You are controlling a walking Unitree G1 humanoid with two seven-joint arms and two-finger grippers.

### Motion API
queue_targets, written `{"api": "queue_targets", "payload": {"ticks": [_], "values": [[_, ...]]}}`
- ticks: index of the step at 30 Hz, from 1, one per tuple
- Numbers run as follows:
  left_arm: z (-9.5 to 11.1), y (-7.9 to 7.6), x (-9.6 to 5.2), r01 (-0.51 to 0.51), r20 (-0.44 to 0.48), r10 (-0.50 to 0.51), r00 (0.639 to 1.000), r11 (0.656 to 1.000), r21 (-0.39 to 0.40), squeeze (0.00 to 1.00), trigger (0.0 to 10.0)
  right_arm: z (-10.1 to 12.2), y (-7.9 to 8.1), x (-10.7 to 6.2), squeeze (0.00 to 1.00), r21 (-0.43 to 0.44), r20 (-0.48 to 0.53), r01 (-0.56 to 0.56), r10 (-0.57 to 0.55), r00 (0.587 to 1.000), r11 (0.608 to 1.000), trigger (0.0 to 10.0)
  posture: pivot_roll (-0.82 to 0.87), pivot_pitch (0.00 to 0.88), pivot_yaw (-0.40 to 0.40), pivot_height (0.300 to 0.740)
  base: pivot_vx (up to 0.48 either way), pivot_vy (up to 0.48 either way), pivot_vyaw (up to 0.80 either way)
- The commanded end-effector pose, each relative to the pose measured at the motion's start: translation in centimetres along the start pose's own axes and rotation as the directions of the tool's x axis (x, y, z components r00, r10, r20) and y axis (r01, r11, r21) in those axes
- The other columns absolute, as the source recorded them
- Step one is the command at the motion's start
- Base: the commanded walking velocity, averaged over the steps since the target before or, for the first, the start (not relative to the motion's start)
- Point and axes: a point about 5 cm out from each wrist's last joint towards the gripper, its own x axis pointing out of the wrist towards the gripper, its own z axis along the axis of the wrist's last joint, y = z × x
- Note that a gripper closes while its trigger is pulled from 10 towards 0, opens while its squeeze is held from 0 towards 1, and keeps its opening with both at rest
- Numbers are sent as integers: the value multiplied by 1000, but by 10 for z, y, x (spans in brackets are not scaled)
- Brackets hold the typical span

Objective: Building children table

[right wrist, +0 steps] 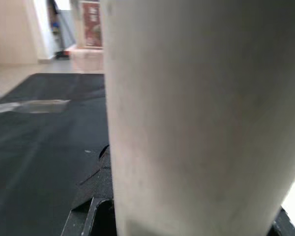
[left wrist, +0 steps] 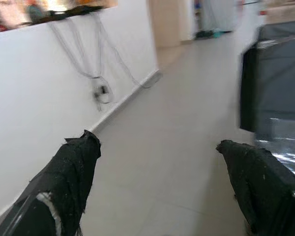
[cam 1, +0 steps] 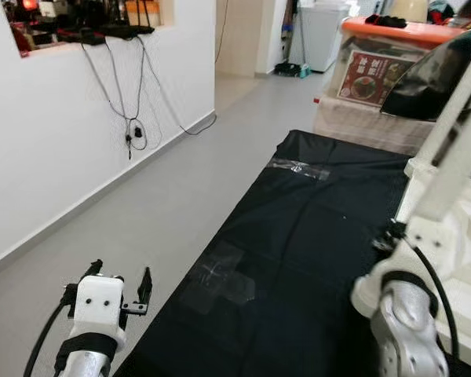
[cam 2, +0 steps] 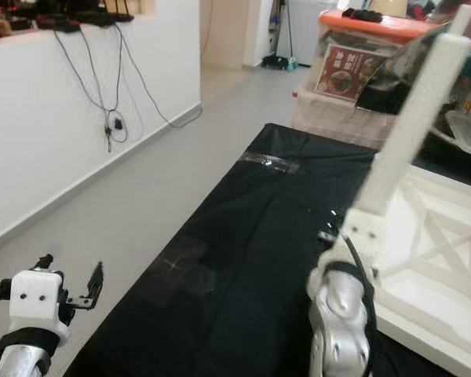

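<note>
Right gripper [cam 2: 353, 236] clamped on white leg [cam 2: 414, 118], jaws closed round its lower end; leg rises tilted toward upper right, very close to lens in right wrist view, blocking most of it. Leg's base just beside the white tabletop [cam 2: 447, 267], which lies upside down w/ cross-bracing showing, at right edge of black sheet [cam 2: 251, 236]; cannot tell if leg is seated in its corner.

Left gripper [cam 1: 122, 287] low at left, over grey floor [cam 1: 165, 196] just off sheet's edge, jaws open w/ nothing between; fingers [left wrist: 69, 177] spread wide in left wrist view.

Black sheet spread over raised table, clear tape patches [cam 1: 220, 275] near its left side and another strip at far edge. Beyond sheet: stacked boxes, top one w/ orange lid [cam 1: 392, 31] and food label. Dark curved panel at right, behind leg.

White wall [cam 1: 63, 133] at left w/ recessed shelf holding dark gear, cables [cam 1: 129, 118] hanging down from it to floor. Corridor runs on past wall to white cabinet [cam 1: 322, 31] at far end.
</note>
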Motion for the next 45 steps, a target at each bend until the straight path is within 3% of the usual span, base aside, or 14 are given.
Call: {"api": "queue_targets", "payload": {"ticks": [1, 6, 7, 8, 12, 14, 15, 23, 28, 32, 36, 40, 42, 45], "values": [[-2, 1, -1, 0, -22, 0, 1000, 1000, -3, 0, 10000, -12, -13, -6, 0, -80, -69, 102, -108, 992, 992, 0, 128, 0, -38, 740, 0, 0, 0], [-1, -1, 1, 17, -17, -17, 1000, 1000, -10, 0, 10000, 4, 1, -8, 0, -64, -26, -48, 46, 999, 997, 10000, 105, 0, -30, 740, 0, 0, 0], [-1, -2, 2, 18, -20, -18, 1000, 1000, -16, 0, 10000, 13, 15, -13, 0, 1, 24, -188, 187, 982, 982, 10000, 99, 0, -18, 740, 0, 0, 0], [-2, -3, 3, 29, -21, -29, 999, 999, -22, 0, 10000, 26, 26, -20, 651, 28, 107, -327, 323, 940, 944, 10000, 96, 0, -14, 740, 0, 0, 0], [-4, -6, 4, 45, -26, -45, 999, 999, -29, 0, 10000, 48, 35, -18, 1000, 8, 221, -491, 477, 851, 871, 10000, 108, 0, -24, 740, 0, 0, 0], [-4, -7, 3, 44, -28, -44, 999, 999, -30, 0, 10000, 55, 35, -11, 1000, -13, 234, -515, 504, 832, 857, 10000, 109, 0, -27, 740, 0, 0, 0], [-4, -7, 3, 43, -30, -44, 999, 999, -33, 0, 10000, 62, 35, -5, 0, -49, 246, -560, 553, 796, 827, 10000, 112, 0, -28, 740, 0, 0, 0], [-7, -9, 5, 47, -32, -48, 998, 997, -53, 0, 10000, 67, 44, 2, 0, -214, 184, -810, 837, 515, 546, 10000, 116, 0, -39, 740, 0, 0, 0], [-15, -11, 6, 74, -46, -76, 996, 995, -63, 0, 10000, 17, 62, -14, 0, -208, -44, -970, 989, 138, 126, 10000, 135, 0, -41, 740, 0, 0, 0], [-17, -11, 5, 69, -55, -72, 996, 995, -68, 0, 10000, 11, 67, -12, 0, -182, -59, -980, 994, 96, 84, 10000, 140, 0, -41, 740, 0, 0, 0], [-20, -10, 6, 60, -58, -64, 996, 996, -73, 0, 10000, 15, 88, -12, 0, -157, -12, -987, 1000, -22, -24, 0, 158, 0, -52, 740, 0, 0, 0], [-22, -8, 7, 60, -59, -64, 996, 995, -74, 0, 10000, 22, 95, -1, 0, -137, 70, -979, 987, 144, 152, 0, 147, 0, -53, 740, 0, 0, 0], [-24, -7, 8, 66, -59, -70, 996, 995, -77, 0, 10000, 4, 87, 34, 0, -117, -11, -793, 798, 602, 597, 0, 139, 0, -44, 740, 0, 0, 0], [-25, -8, 7, 79, -61, -84, 995, 994, -78, 0, 10000, -34, 45, 60, 0, -18, -232, -275, 264, 936, 961, 0, 133, 0, -37, 740, 0, 0, 0]]}}
